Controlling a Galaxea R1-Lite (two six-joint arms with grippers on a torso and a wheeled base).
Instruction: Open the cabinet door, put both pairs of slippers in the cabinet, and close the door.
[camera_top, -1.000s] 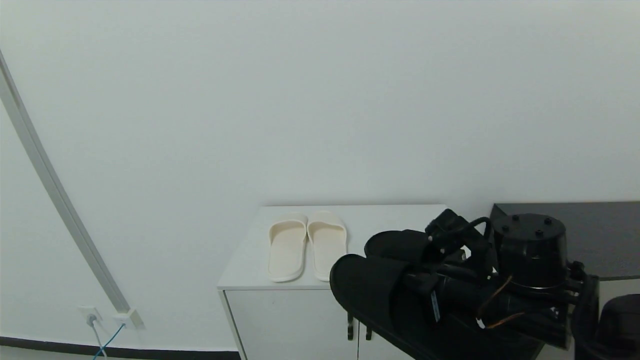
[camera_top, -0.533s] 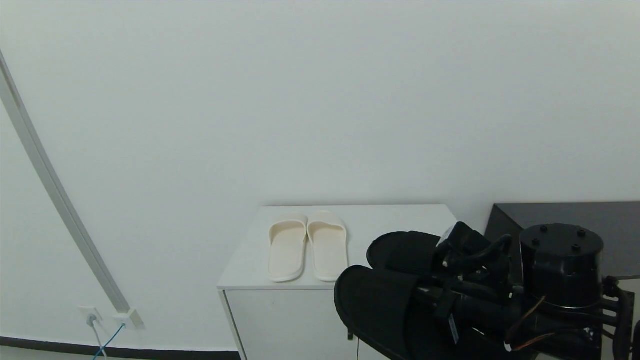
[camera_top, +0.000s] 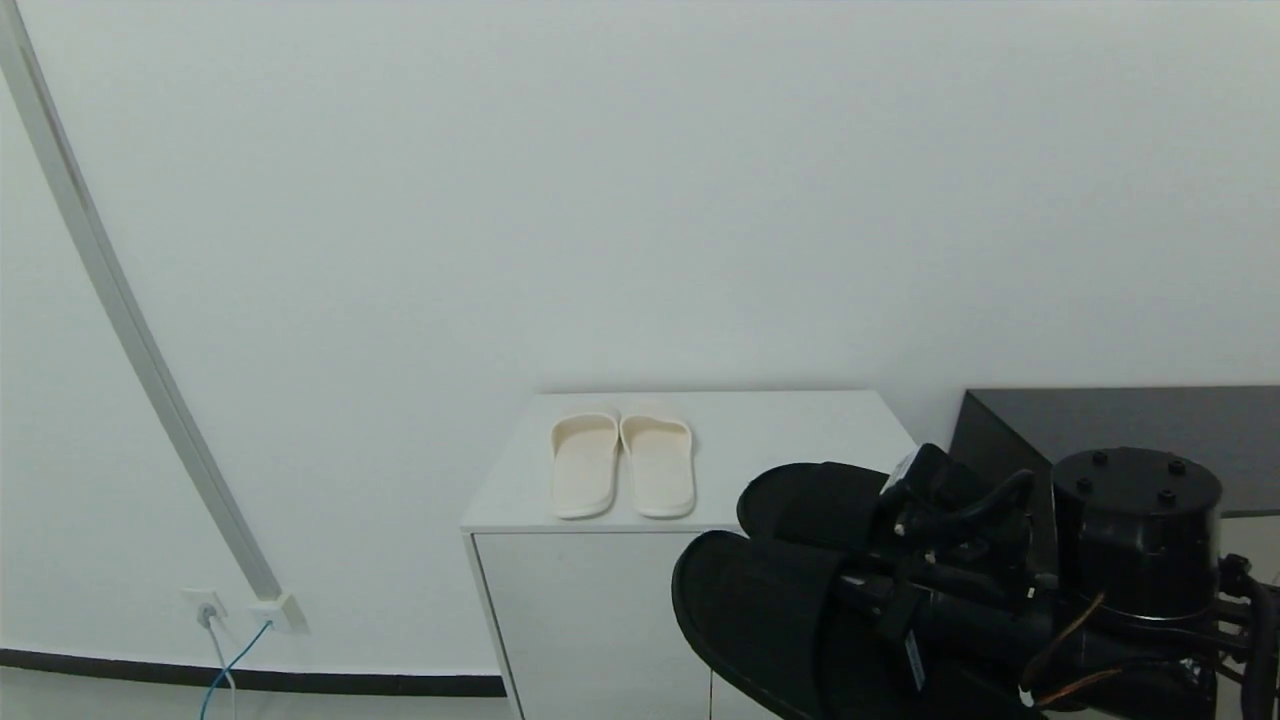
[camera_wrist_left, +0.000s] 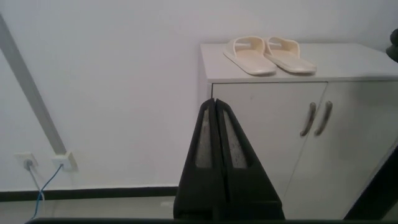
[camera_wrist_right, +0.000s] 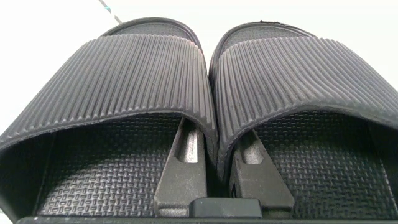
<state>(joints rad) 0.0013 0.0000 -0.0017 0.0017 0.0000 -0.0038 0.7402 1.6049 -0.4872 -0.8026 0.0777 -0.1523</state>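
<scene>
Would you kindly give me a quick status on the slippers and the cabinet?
Right tool shut on black slippers, held aloft before cabinet. Left tool shut, empty. White slippers on cabinet top. Doors closed, blocking stowage.

No legible text or signs

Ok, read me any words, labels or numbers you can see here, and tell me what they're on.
No text can be read in these pictures.
On the cabinet, the cream slippers and the black slippers: no print shows.
On the small white tag behind the black slippers: too small to read.
On the wall socket: no marks can be made out.
</scene>
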